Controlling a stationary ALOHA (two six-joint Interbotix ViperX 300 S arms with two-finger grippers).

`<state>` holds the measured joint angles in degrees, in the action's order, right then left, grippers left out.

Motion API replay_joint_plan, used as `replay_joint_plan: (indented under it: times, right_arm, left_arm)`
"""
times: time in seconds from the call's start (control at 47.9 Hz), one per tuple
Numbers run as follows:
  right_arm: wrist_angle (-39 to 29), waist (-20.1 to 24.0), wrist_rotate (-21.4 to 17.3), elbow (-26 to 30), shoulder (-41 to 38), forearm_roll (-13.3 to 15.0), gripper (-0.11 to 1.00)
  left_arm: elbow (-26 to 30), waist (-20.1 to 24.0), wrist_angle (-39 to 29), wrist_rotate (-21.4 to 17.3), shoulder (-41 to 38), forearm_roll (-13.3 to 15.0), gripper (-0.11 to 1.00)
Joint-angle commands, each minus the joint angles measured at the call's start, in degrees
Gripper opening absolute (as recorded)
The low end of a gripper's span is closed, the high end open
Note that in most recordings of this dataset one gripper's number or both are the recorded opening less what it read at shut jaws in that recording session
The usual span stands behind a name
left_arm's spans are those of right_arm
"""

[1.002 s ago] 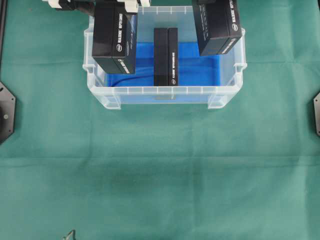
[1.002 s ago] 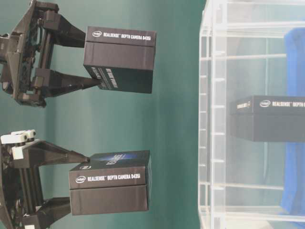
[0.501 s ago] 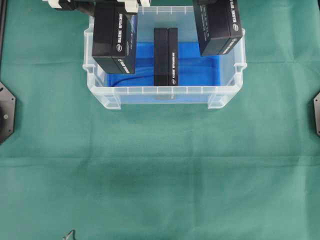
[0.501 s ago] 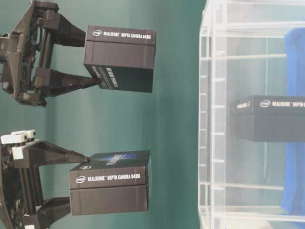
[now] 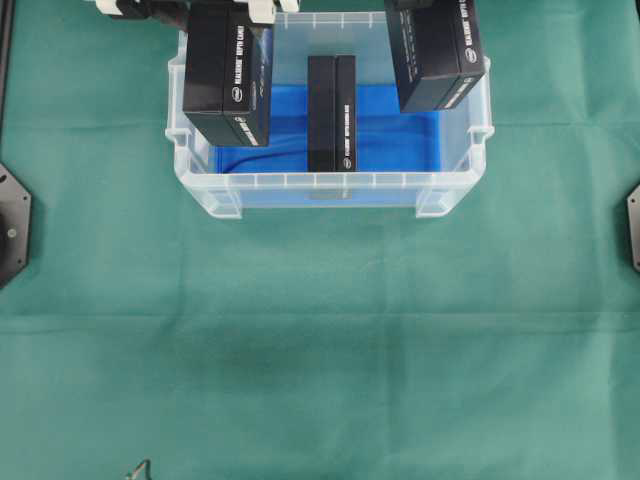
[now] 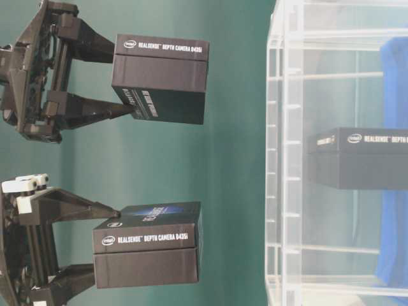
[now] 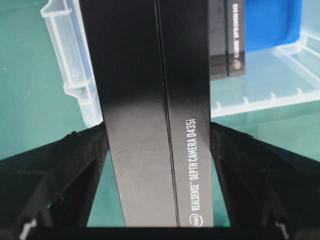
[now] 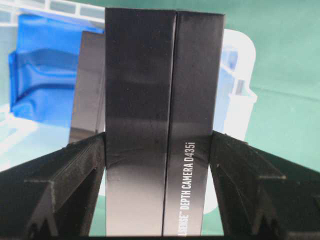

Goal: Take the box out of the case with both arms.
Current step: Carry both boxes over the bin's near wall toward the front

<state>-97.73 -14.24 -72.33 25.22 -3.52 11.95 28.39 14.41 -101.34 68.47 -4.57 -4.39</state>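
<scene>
The case point(image 5: 330, 182) is a clear plastic bin with a blue liner point(image 5: 400, 130) at the far middle of the green table. One black box point(image 5: 331, 113) stands on edge in its centre. My left gripper point(image 7: 157, 135) is shut on a second black box point(image 5: 228, 75), held above the case's left end. My right gripper point(image 8: 157, 140) is shut on a third black box point(image 5: 435, 55) above the right end. In the table-level view both held boxes hang well above the rim, in the left gripper point(image 6: 105, 245) and the right gripper point(image 6: 124, 83).
Green cloth point(image 5: 320, 340) covers the whole table in front of the case. Black mounts sit at the left edge point(image 5: 10, 225) and right edge point(image 5: 633, 230).
</scene>
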Motion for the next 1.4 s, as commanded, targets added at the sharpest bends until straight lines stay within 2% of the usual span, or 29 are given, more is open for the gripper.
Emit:
replay_joint_plan:
  times: [0.0,0.355,0.647,0.752,1.002,1.274,1.378]
  right_arm:
    - [-0.1,0.2,0.0,1.6,2.3,0.3,0.67]
    - [-1.6,1.5,-0.9,1.6,2.2,0.1,0.68]
    - [-2.5,6.0,-5.6,1.6,2.3,0.2,0.67]
    - [-3.6,8.4,-7.1,1.6,2.3,0.3,0.67]
    - [-5.4,14.3,-10.4,1.6,2.2,0.4,0.67]
    - [-6.9,21.1,-15.1,1.6,1.9,0.4,0.68]
    - [-7.2,23.8,-18.0,1.6,1.8,0.4,0.67]
  left_arm:
    - [1.1,0.2,0.1,-0.1,1.4,0.0,0.63]
    - [1.2,-0.4,-0.3,-0.3,1.4,0.1,0.63]
    - [1.3,-3.5,-2.2,1.1,1.7,0.4,0.63]
    - [1.2,-6.7,-2.2,3.4,1.7,0.4,0.63]
    - [0.9,-14.8,-2.2,12.9,1.4,0.1,0.63]
    - [0.4,-22.0,-2.1,22.3,1.2,0.0,0.63]
    - [0.4,-24.4,-2.1,25.8,1.1,-0.1,0.63]
